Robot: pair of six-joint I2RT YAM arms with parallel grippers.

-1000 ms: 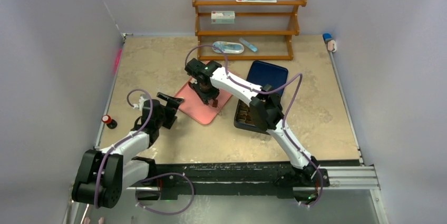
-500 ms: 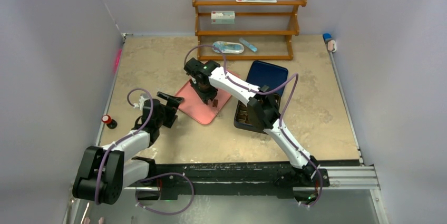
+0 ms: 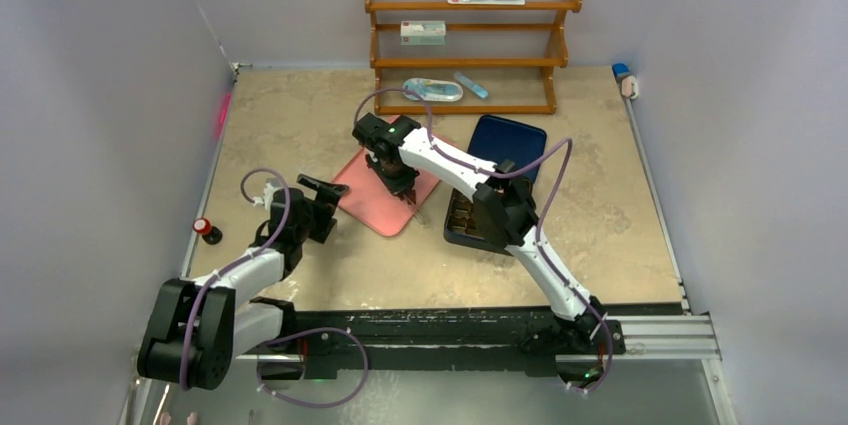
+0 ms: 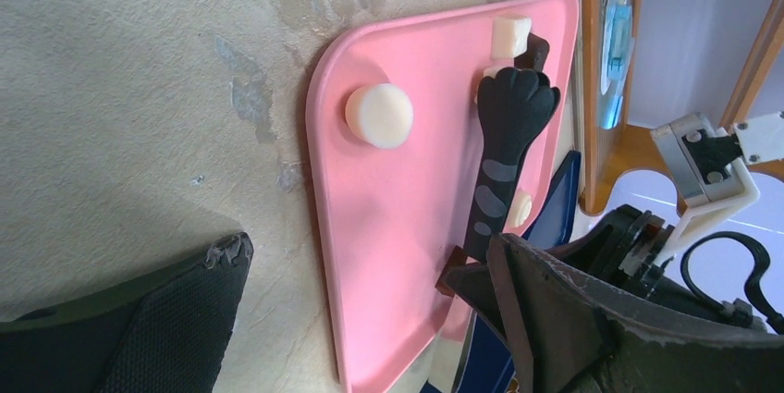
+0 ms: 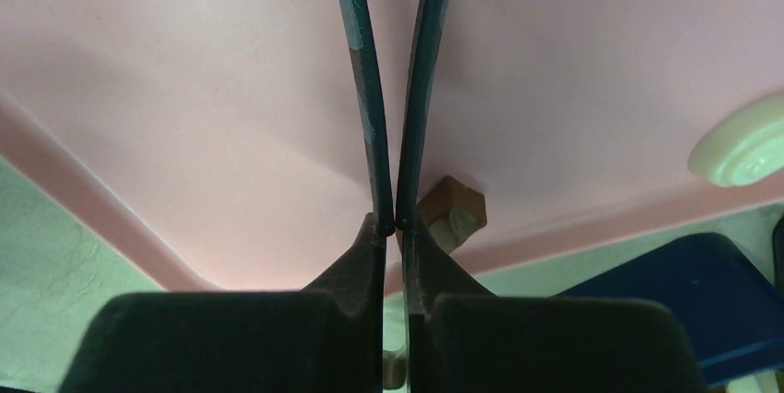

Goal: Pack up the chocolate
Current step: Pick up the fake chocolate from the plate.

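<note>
The pink tray (image 3: 372,203) lies mid-table, and it fills the middle of the left wrist view. Chocolate on it: a round cream piece (image 4: 379,116), a square cream one (image 4: 510,32) and a brown piece (image 4: 455,280). My right gripper (image 3: 408,195) points down at the tray, shut on black cat-paw tongs. The brown piece (image 5: 453,206) lies just beside the right finger, outside the grip. A cream round piece (image 5: 744,151) sits further right. My left gripper (image 3: 325,200) hangs open by the tray's left edge (image 4: 361,264). The dark box (image 3: 462,220) is partly hidden by the right arm.
A blue lid (image 3: 507,145) lies behind the box. A wooden shelf (image 3: 470,45) with small packets stands at the back. A small red-capped bottle (image 3: 207,230) stands near the left edge. A small blue-and-white object (image 3: 626,80) sits in the far right corner.
My right gripper has gone from half open to shut over the pink tray and shifted slightly. The left arm has stayed where it was.
</note>
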